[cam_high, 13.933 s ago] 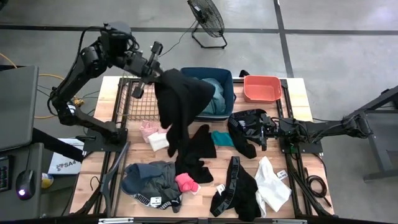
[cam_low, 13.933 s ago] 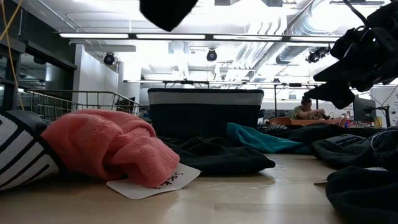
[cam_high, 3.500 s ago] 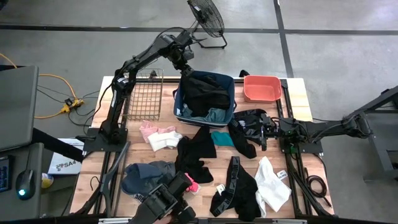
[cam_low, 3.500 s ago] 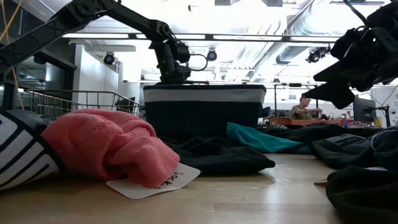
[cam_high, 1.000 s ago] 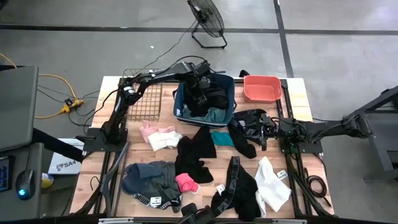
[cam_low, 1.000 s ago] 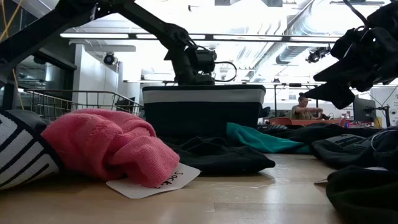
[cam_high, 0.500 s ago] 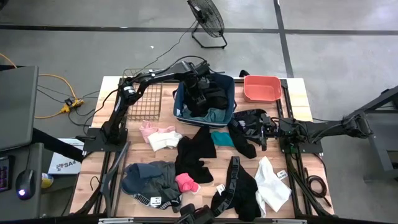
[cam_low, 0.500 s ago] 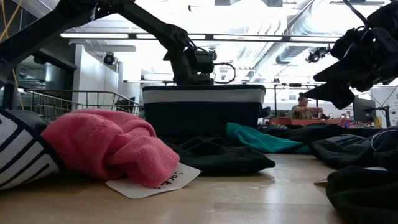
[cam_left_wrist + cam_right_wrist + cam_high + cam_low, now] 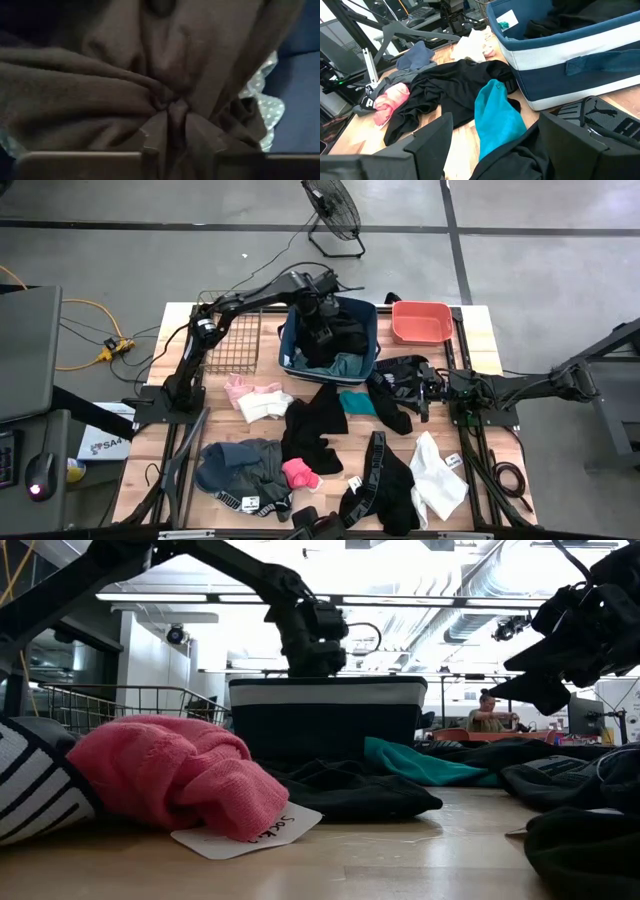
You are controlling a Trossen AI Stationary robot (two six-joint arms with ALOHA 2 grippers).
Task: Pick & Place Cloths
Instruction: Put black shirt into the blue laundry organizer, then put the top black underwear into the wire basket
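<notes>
A black cloth [image 9: 342, 338] lies bunched in the blue fabric bin [image 9: 285, 348] at the table's far middle. My left gripper [image 9: 320, 320] reaches down into the bin and is just opening to let go of that cloth [image 9: 125, 90]. Loose on the table lie a teal cloth [image 9: 357, 402], a black one [image 9: 318, 420], pale pink and white pieces [image 9: 255, 395], a bright pink piece [image 9: 170, 775], a grey one [image 9: 240, 460], a white one [image 9: 438, 485] and a black banded one [image 9: 380, 490]. My right gripper [image 9: 495, 145] waits open at the right, above a black garment [image 9: 395, 385], facing the teal cloth [image 9: 495, 117]. My left gripper's two fingers are parting slightly around a gathered fold of the black cloth [image 9: 172, 112], coming from above and pointing down into the bin. Creases run out from the fold. The rest of the cloth lies in the bin over a pale dotted piece [image 9: 260, 95].
A coral tub [image 9: 420, 320] stands right of the bin and a wire basket [image 9: 228, 340] left of it. A floor fan [image 9: 332, 210] stands beyond the far edge. A person [image 9: 492, 715] sits far off in the room. Bare wood shows along the near edge [image 9: 420, 860].
My left gripper has come far down into the bin and shifted sideways, now inside the bin's outline. The right arm and the cloths on the table have kept still.
</notes>
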